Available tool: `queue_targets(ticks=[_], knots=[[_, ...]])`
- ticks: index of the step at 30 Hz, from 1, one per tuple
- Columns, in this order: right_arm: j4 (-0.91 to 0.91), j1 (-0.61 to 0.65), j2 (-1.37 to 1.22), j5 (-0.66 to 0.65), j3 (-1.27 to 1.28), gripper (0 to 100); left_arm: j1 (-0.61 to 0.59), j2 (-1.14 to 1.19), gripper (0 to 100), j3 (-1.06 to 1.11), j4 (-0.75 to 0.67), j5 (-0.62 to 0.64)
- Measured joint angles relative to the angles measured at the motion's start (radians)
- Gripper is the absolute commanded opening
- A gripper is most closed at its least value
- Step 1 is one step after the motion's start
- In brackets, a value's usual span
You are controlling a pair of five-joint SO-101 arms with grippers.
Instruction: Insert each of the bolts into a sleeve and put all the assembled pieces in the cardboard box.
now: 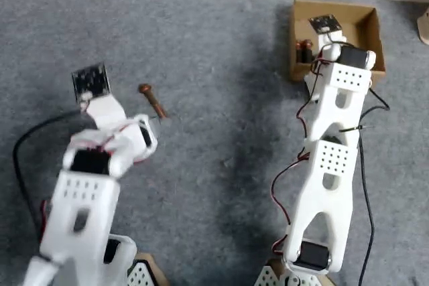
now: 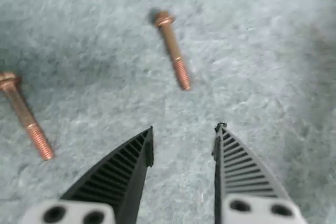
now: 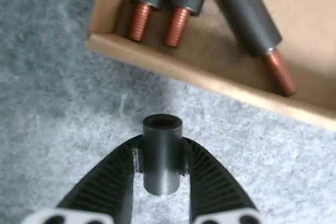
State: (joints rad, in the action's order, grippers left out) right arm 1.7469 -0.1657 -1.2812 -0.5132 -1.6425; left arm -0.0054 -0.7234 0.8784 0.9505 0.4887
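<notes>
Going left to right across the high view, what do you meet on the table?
Left arm → copper bolt → cardboard box. The right arm overlaps the box, so it is left out of the order.

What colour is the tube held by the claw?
Dark grey sleeve, best seen in the right wrist view.

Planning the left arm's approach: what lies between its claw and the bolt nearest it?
Nothing but bare grey carpet between the left claw and that bolt, as the left wrist view shows.
</notes>
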Motion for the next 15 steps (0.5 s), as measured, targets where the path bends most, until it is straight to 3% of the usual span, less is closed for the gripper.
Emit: queue_targets(ticks=[8,15], knots=[[0.000,-0.008,0.071,0.051,0.005,0.5,-0.005,0.465,19,-0.302,0.008,0.061],[0.000,-0.023,0.278,0.051,0.186,0.5,-0.005,0.724,19,-0.559,0.008,0.140]])
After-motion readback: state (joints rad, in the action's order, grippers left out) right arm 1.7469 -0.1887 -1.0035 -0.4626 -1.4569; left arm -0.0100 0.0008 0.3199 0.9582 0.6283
